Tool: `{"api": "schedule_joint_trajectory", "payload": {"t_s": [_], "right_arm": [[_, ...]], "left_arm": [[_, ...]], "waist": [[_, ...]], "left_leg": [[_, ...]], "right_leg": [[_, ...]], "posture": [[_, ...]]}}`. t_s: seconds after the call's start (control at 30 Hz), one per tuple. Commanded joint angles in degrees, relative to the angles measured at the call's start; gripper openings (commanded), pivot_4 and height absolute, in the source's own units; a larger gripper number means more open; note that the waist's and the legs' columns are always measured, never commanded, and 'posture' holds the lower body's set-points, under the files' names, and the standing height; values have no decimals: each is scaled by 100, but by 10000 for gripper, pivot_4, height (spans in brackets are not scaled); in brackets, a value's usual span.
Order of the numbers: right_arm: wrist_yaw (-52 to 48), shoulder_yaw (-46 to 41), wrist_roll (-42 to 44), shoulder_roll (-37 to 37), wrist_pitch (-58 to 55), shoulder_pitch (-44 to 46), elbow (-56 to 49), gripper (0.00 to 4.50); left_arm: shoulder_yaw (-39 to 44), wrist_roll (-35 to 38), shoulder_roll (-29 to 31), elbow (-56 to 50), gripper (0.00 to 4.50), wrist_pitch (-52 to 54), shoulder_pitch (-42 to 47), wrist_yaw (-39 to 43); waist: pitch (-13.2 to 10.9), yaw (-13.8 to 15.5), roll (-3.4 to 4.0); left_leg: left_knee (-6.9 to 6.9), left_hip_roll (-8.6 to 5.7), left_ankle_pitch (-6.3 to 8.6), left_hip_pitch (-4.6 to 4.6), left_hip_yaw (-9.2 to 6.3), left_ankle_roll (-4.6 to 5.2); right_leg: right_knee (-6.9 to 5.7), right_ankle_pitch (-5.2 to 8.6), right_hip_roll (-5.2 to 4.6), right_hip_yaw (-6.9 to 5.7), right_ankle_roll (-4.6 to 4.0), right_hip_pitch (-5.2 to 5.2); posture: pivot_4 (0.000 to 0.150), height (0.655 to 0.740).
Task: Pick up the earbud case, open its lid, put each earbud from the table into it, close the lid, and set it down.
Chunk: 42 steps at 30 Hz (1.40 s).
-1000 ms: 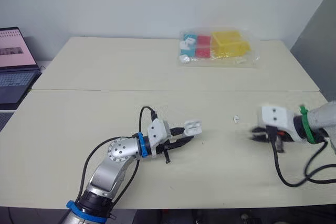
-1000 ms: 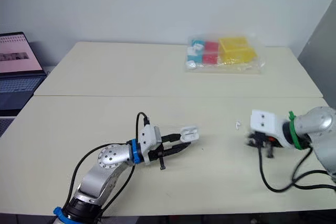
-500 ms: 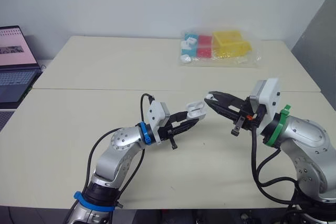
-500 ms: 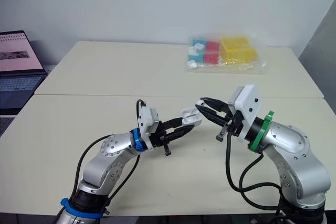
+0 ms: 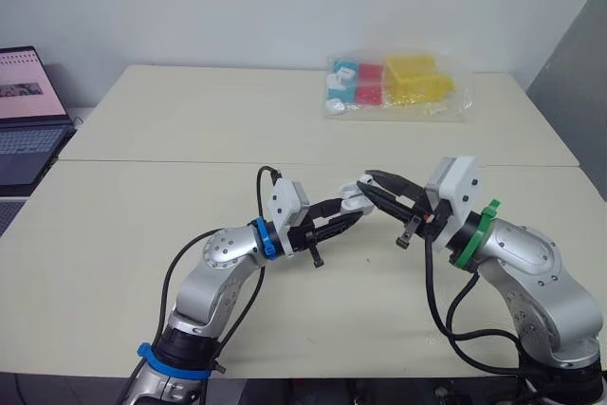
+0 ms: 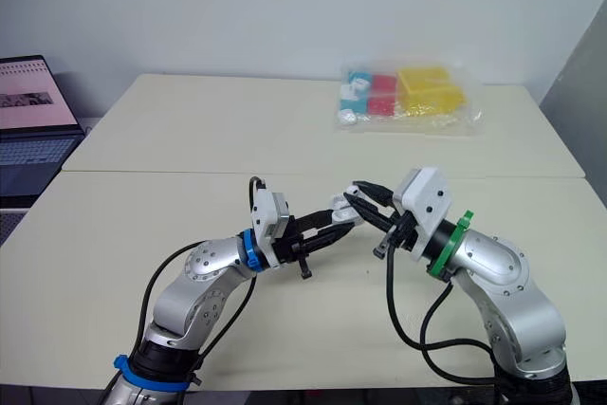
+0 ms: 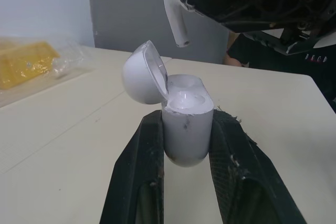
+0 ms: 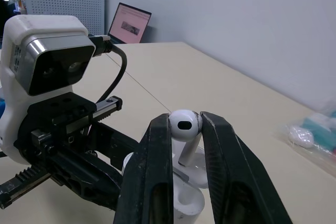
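Observation:
My left gripper [image 7: 186,129] is shut on the white earbud case [image 7: 185,124], held above the table with its lid [image 7: 144,74] tipped open. In the head views the case [image 5: 356,198] sits mid-table between both arms. My right gripper [image 8: 185,124] is shut on a white earbud [image 8: 184,129], pinching its rounded head with the stem pointing down. That earbud [image 7: 176,9] hangs just above the open case, apart from it. The right fingertips [image 5: 373,180] nearly meet the case in the left eye view.
A clear bag of yellow, red and blue blocks [image 5: 394,85] lies at the table's far side. An open laptop [image 5: 27,111] stands off the table's left edge. A seam [image 5: 190,162] runs across the tabletop behind both arms.
My right gripper has moved left and closer, bringing the earbud over the open case. The left gripper with the case has risen and turned a little.

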State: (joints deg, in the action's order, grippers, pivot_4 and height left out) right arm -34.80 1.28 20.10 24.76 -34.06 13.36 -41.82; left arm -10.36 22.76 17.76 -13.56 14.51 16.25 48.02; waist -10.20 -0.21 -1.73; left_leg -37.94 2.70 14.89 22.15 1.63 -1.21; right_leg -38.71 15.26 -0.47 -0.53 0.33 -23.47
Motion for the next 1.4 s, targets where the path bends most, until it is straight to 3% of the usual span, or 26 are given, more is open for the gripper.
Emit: {"api": "schedule_joint_trajectory", "payload": {"t_s": [0.03,0.47,0.8,1.0,1.2,1.4], "right_arm": [[59,0,-47,60,264,-28,-13,4273],[23,90,-330,201,967,-427,355,4273],[-38,99,-33,259,733,-515,343,4273],[25,18,56,375,598,-394,199,24962],[86,-159,310,479,317,-327,-36,25023],[-48,-2082,2017,1631,-1217,-703,-737,25023]], "left_arm": [[71,127,-40,-245,7977,-42,88,-21],[48,197,-59,-340,7977,-8,106,-42],[54,199,-62,-340,7977,-29,139,-45],[12,149,-45,-321,7977,-92,131,-15],[-16,122,-44,-337,7977,-127,103,-19],[140,-89,35,-36,7977,-284,41,-175]], "waist": [[0,3,0],[0,2,0],[0,3,0],[-1,5,0],[-1,7,-1],[-3,32,0]], "left_leg": [[0,0,0,0,-1,0],[1,0,0,2,0,0],[2,0,0,2,1,0],[3,0,0,2,0,0],[3,0,0,6,-1,0],[3,-2,1,28,-8,0]], "right_leg": [[-1,0,0,-1,0,0],[3,0,0,0,0,0],[6,0,-1,0,0,0],[7,0,-1,-1,0,0],[11,0,-1,-2,0,0],[22,0,-7,-10,1,-6]], "posture": [[1500,7400],[1500,7400],[1500,7400],[1500,7400],[1500,7400],[1500,7400]]}}
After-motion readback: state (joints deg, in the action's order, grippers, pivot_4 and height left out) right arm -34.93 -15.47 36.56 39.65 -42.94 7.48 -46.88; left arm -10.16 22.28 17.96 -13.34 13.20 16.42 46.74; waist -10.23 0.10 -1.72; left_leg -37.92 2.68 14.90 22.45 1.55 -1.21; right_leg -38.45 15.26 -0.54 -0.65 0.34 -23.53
